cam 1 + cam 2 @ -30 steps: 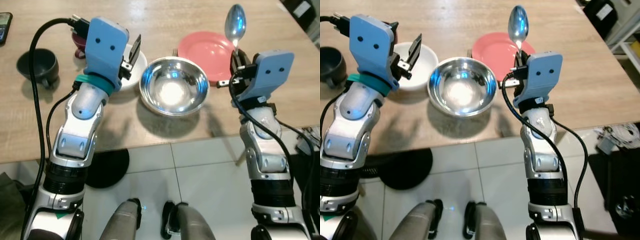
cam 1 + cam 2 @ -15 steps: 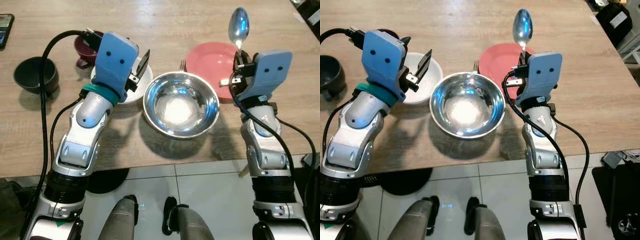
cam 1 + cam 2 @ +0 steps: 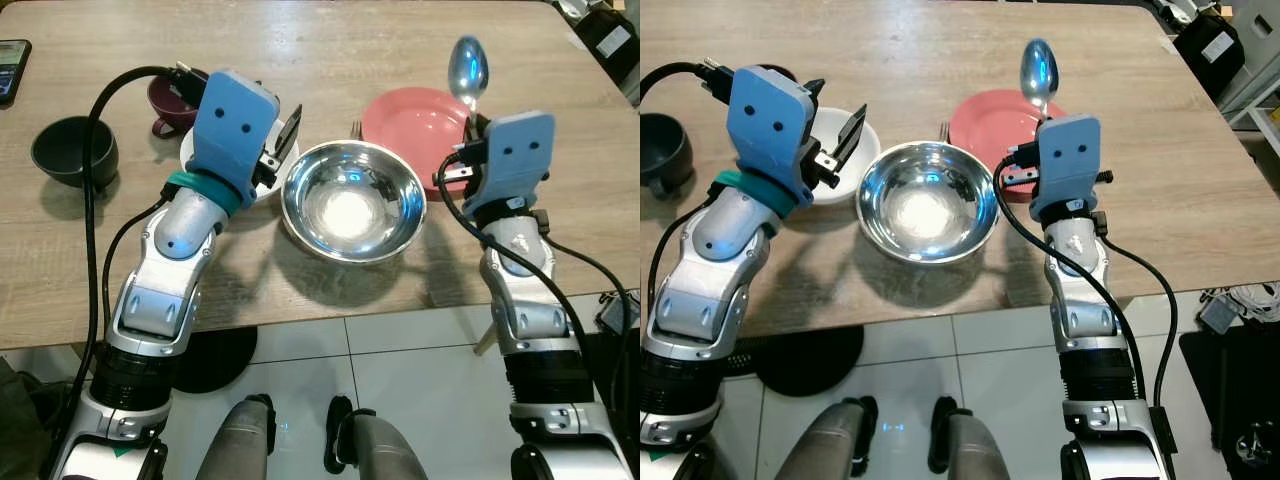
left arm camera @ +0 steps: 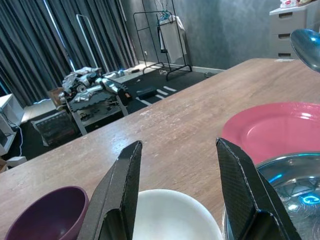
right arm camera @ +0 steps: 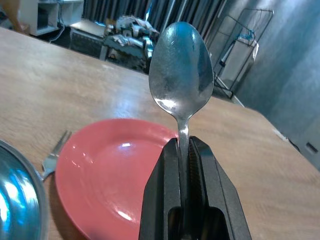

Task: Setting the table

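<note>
My right gripper [image 5: 184, 150] is shut on the handle of a metal spoon [image 5: 181, 75], which stands upright over the right edge of a pink plate [image 3: 420, 115]. The spoon's bowl [image 3: 1038, 68] shows above the blue wrist housing. A fork [image 5: 51, 156] lies between the plate and a steel bowl [image 3: 352, 198] at the table's middle. My left gripper [image 4: 177, 195] is open and holds nothing, hovering above a white bowl [image 4: 172, 217] to the left of the steel bowl. One black finger [image 3: 288, 128] points towards the steel bowl.
A maroon bowl [image 4: 42, 212] sits behind the white bowl. A dark cup [image 3: 70, 150] stands at the far left, and a phone [image 3: 12, 68] lies at the table's left edge. The wooden table's near edge [image 3: 330, 325] runs in front of me above tiled floor.
The camera has shifted a little. My right gripper with the spoon has lowered slightly towards the plate's right edge. The left gripper stays open over the white bowl.
</note>
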Robot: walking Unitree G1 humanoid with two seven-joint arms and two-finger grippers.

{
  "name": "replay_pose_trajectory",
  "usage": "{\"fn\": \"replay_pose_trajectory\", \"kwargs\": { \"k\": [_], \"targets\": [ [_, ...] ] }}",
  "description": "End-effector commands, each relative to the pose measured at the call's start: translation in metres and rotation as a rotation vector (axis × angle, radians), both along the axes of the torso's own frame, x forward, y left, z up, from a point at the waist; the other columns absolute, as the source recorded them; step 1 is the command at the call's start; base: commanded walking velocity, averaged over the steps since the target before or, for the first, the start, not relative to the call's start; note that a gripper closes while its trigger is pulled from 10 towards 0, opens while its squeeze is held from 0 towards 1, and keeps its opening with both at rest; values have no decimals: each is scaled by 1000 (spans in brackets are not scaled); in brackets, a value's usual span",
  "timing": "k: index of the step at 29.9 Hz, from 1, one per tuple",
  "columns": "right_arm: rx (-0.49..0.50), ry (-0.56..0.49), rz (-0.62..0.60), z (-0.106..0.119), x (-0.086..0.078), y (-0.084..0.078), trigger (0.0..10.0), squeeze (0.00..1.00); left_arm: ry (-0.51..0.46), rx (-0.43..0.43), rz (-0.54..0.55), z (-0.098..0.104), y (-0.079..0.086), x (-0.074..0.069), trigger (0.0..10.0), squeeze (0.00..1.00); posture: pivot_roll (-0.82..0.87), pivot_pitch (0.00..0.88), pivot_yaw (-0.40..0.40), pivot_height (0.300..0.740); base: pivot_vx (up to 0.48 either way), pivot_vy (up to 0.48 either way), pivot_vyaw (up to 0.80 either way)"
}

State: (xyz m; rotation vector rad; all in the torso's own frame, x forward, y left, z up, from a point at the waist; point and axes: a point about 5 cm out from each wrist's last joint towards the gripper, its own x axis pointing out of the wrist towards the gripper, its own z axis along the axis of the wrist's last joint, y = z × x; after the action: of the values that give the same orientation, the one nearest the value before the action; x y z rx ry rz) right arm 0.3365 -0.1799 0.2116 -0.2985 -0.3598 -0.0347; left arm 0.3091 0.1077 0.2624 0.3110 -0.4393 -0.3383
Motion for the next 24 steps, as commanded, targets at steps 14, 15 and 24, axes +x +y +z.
{"fn": "replay_pose_trajectory", "kwargs": {
  "k": [14,15,24],
  "targets": [
    [106,193,63,-42,19,3,10000,0,33,11,-6,-8,-1,-2,10000,0,259,159,0,740,0,0,0],
    [138,207,100,-45,21,9,10000,0,36,10,-5,-9,-1,-2,10000,0,259,159,0,740,0,0,0],
    [178,214,180,-43,33,30,10000,1000,38,2,12,-10,-1,-4,10000,0,288,166,-20,740,0,0,0]
  ]
}}
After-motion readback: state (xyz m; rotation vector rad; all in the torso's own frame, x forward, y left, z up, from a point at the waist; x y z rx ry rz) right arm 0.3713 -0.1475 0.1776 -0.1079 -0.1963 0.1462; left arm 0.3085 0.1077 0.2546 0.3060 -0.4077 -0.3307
